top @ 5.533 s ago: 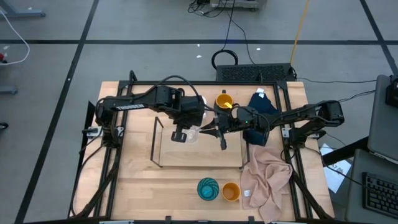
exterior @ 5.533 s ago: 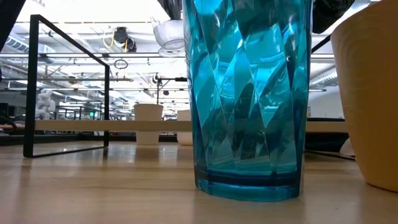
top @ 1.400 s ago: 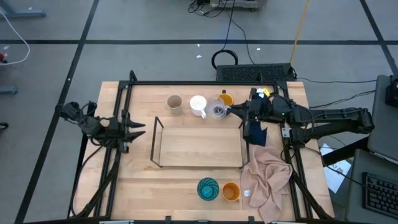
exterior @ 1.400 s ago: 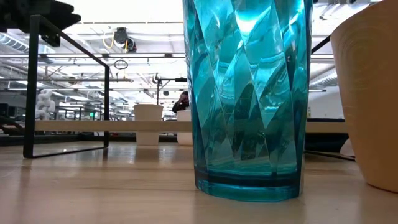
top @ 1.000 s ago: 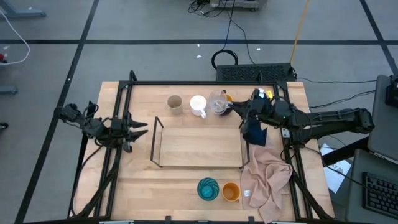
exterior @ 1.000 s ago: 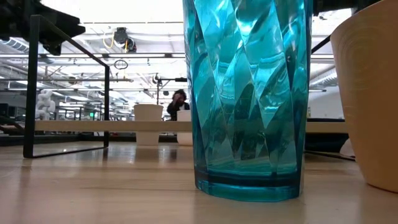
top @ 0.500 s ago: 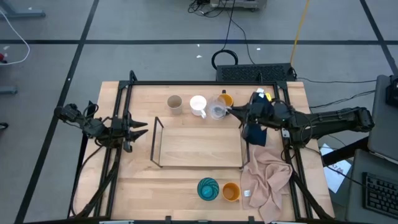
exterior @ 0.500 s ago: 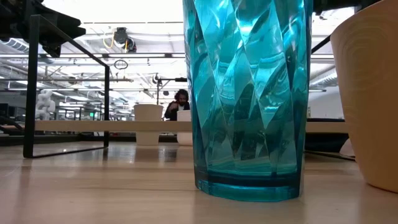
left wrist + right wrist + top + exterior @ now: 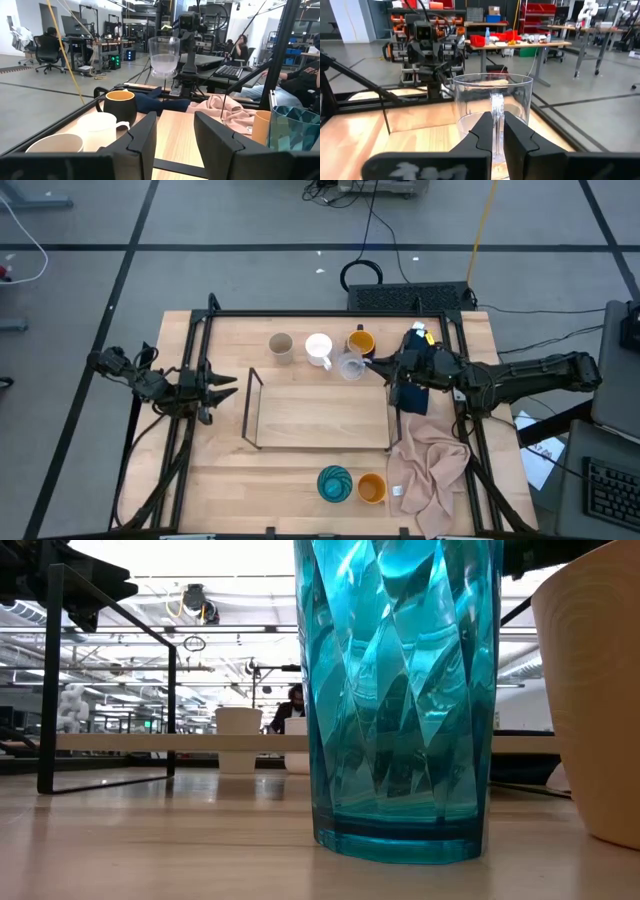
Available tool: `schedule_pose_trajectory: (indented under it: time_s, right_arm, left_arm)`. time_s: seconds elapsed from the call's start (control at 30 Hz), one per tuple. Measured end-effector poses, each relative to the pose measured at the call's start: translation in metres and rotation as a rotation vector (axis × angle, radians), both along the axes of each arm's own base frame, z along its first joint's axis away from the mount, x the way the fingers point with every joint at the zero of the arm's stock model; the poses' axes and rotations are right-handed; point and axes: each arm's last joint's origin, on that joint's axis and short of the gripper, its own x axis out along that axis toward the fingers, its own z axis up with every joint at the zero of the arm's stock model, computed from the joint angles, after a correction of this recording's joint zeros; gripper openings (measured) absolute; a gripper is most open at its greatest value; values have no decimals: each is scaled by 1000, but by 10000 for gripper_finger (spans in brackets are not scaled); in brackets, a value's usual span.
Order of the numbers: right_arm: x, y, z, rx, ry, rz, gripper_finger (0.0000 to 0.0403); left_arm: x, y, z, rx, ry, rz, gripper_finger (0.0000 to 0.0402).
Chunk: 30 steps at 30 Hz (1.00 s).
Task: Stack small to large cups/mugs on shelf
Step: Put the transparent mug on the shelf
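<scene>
High view: the right gripper [image 9: 372, 364] sits right of centre in the upper half of the frame, its fingers pinched on the handle of the clear glass [image 9: 351, 366], which is carried upright just off the shelf's [image 9: 320, 418] upper right corner. The shelf board lies below and to the left of the glass, so the coming move is likely a short carry that way — and the right arm is far nearer than the left. Along the top edge stand the beige cup [image 9: 281, 346], the white mug [image 9: 319, 349] and the dark mug [image 9: 360, 342], the last two just beside the glass and the likeliest things to knock. The teal cup [image 9: 335, 483] and orange cup [image 9: 371, 488] wait at bottom centre, beside a pink cloth [image 9: 428, 465].

Low view: the teal cup fills the middle; the shelf's black frame rises at left.

Left wrist view: the left gripper [image 9: 175, 131] rests at the table's left edge, fingers apart and empty, looking across at the lifted glass.

Right wrist view: the two fingers are closed on the glass's handle, both outside the glass.
</scene>
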Motion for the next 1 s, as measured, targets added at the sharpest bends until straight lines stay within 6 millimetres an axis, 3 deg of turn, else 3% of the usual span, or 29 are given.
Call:
schedule_pose_trajectory:
  time_s: [0.23,1.0]
  right_arm:
    - [-2,0,-12,53,22,-6,9]
    - [-4,38,-1,0,-83,68,9]
  left_arm:
    - [0,0,0,-13,-1,-1,134]
    - [0,0,-4,-27,32,-1,134]
